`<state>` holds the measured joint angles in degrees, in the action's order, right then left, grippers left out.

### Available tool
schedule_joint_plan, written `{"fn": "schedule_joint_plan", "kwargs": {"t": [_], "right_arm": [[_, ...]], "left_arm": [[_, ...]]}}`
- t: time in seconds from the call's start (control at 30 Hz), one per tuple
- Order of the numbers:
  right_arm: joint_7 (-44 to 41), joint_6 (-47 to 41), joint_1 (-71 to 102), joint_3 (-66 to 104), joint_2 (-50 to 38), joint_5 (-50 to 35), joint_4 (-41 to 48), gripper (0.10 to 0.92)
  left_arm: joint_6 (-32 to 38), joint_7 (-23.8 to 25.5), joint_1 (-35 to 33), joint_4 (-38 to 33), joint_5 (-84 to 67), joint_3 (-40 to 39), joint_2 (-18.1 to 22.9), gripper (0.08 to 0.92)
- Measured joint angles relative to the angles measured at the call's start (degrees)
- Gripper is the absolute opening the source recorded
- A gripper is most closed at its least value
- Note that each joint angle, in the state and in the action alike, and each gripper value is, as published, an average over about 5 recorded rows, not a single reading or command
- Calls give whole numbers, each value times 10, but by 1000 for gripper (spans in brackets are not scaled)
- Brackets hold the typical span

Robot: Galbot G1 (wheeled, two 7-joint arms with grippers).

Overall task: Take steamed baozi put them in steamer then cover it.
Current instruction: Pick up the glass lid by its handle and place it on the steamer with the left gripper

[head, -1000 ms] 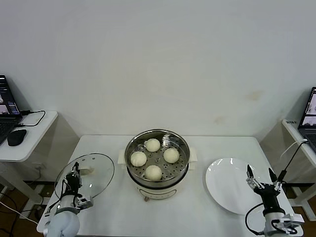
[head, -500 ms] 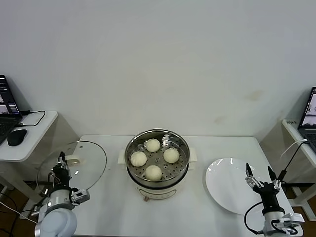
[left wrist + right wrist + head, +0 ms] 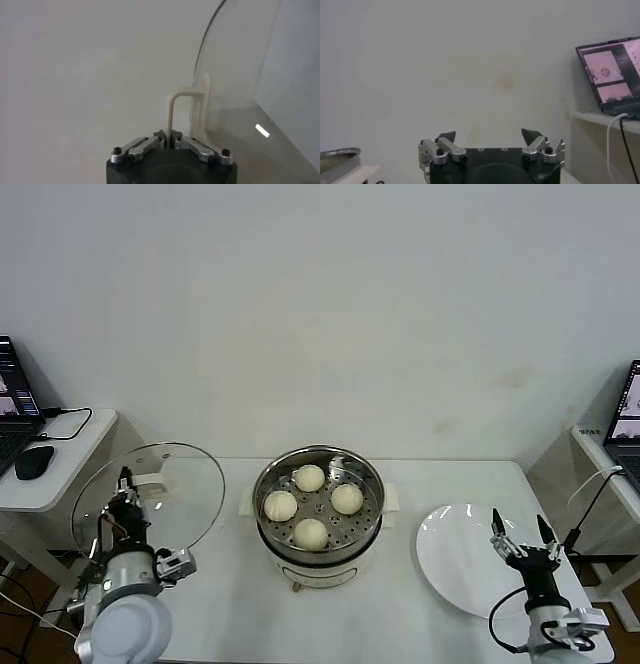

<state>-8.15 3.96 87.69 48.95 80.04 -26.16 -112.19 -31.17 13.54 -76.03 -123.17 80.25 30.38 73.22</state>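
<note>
The steamer (image 3: 330, 556) stands at the table's middle with several baozi (image 3: 312, 533) on its perforated tray. Left of it, above the table's left edge, my left gripper (image 3: 127, 484) is shut on the cream handle (image 3: 148, 481) of the cover (image 3: 165, 504), a clear glass lid held raised and roughly level. The left wrist view shows the handle (image 3: 172, 107) pinched between the closed jaws of the left gripper (image 3: 169, 140), with the glass (image 3: 240, 75) beyond. My right gripper (image 3: 518, 536) hangs open and empty over the near right side of the table, and is seen as the right gripper (image 3: 489, 134) in its own wrist view.
A white plate (image 3: 450, 569) lies right of the steamer, under the right gripper. A side table (image 3: 60, 474) at left carries a laptop (image 3: 12, 409) and a mouse (image 3: 33, 461). Another laptop (image 3: 625, 424) and a cable stand at the far right.
My left gripper has lifted the cover off the table, first out to the left and then upward, keeping it roughly level. The right gripper has shifted only slightly.
</note>
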Motion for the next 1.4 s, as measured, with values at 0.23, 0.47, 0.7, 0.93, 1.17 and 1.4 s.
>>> {"fn": "schedule_joint_plan", "kwargs": {"t": [0.23,0.47,0.7,0.93,1.17,1.4], "right_arm": [[2,-4,3,2,16,24,-9,823],[3,-2,2,7,37,51,-10,823],[3,4,2,10,59,77,-4,823],[4,10,1,10,78,99,5,823],[4,11,-1,13,89,111,11,823],[4,13,-2,18,96,118,19,823]], "left_arm": [[-9,22,21,-6,39,-42,30,146],[-14,40,50,8,73,-88,54,146],[-17,56,79,30,98,-134,75,146],[-22,72,107,55,124,-179,100,146],[-26,79,130,84,141,-220,124,146],[-32,82,155,112,149,-255,147,146]]}}
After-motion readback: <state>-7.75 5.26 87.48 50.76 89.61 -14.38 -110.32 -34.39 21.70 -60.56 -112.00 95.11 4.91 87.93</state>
